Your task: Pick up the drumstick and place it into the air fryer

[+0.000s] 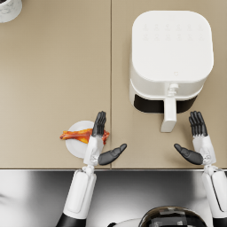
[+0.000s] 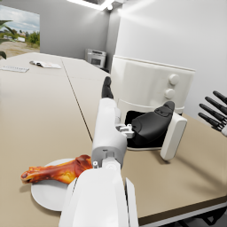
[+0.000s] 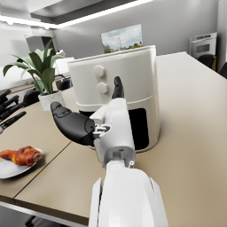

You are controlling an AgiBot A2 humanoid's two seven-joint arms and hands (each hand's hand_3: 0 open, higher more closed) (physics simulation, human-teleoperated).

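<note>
We're looking at a tan bench [image 1: 53, 80] first, with the white air fryer [image 1: 170, 48] sitting on its right half, drawer shut with the handle [image 1: 169, 115] sticking forward. Left of it, a small white plate [image 1: 76, 148] is sitting near the bench's front edge, and the drumstick [image 1: 75, 135] is lying across it. The left robot hand [image 1: 103, 142] is hovering right over the plate, fingers spread wide, gripping nothing. The right robot hand [image 1: 195, 139] is hanging just right of the handle, also wide and empty.
</note>
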